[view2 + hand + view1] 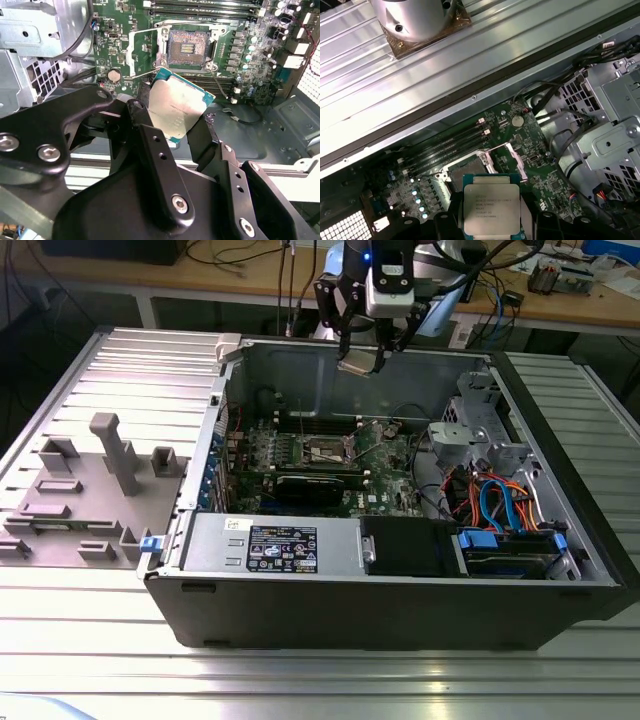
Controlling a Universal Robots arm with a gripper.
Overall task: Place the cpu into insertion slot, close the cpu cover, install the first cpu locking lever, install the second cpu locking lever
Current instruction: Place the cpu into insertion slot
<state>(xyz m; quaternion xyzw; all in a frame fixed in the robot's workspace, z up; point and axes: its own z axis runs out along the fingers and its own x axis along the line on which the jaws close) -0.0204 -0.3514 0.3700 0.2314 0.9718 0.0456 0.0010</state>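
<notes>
Jaws clamped on the small flat square silver-topped cpu (pixel 177 107), black fingers (pixel 141 117) pinching two opposite edges. My gripper (pixel 362 358) hung high over the open dark-grey pc case (pixel 400 610), near its far wall, chip well clear of the green motherboard (pixel 390 468). Below sat the small square dark insertion slot (pixel 189 47) w/ silver rim, bare, and the thin silver frame-plate cpu cover (pixel 142 50), flipped open just beside it. Risks, as I judged them: chip sat rotated vs the slot in the second wrist view, so going down skewed could've bent contacts. A weak pinch could've dropped it, and the raised cover could've caught an edge. Count: 1 cpu, 1 slot, 1 cover, 1 gripper, 2 fingers.
</notes>
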